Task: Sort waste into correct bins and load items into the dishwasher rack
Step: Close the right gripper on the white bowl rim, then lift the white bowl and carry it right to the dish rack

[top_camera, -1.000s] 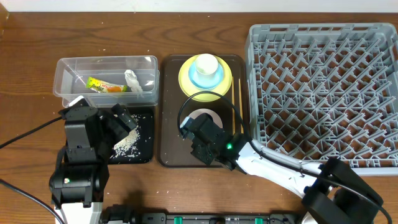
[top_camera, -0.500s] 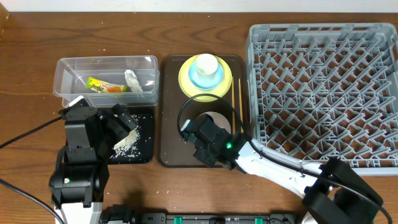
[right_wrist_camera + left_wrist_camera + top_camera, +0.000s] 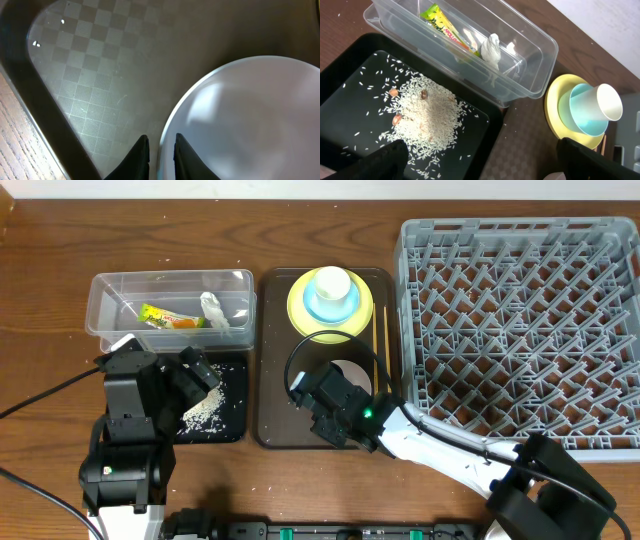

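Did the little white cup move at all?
No. The white cup sits in the blue bowl on the yellow plate, at the same spot near the brown tray's top edge as before.

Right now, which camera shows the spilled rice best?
The left wrist view: the rice pile lies unobstructed and close in the black tray. Overhead shows it small and partly under the left arm. The right wrist view points at the brown tray, not the pile.
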Controlling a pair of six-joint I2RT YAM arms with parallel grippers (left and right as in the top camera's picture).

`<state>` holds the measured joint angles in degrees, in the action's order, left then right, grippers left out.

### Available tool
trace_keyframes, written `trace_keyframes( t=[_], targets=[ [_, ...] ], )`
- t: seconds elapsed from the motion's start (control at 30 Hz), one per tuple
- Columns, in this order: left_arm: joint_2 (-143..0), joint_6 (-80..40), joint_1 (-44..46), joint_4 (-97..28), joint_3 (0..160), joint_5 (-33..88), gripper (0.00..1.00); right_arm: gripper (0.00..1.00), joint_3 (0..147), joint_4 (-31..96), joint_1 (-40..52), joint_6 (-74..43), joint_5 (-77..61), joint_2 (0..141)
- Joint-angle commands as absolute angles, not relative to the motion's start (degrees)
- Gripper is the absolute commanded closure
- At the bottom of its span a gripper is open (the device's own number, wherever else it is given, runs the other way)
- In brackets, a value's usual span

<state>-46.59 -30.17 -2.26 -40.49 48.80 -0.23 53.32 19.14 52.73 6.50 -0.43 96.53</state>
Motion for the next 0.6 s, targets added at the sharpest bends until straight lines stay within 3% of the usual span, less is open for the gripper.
trace_keyframes(
  t=[0.0,0.3,0.57],
  targets=[
    [-46.74,-30.06,-2.68,-40.49,49.82,-0.71,0.02,0.84,54.48,19.38,52.58,6.48,-0.25,96.77],
    [-46.74,-30.09,-2.66,-40.49,49.82,-0.71,0.02,0.85,54.30,20.18,52.58,5.87,-0.89,96.77],
    [-46.74,-30.09,-2.68,-40.49,49.82,-0.71,0.02,0.92,54.30,21.19,52.58,5.87,-0.86,96.77]
  ],
)
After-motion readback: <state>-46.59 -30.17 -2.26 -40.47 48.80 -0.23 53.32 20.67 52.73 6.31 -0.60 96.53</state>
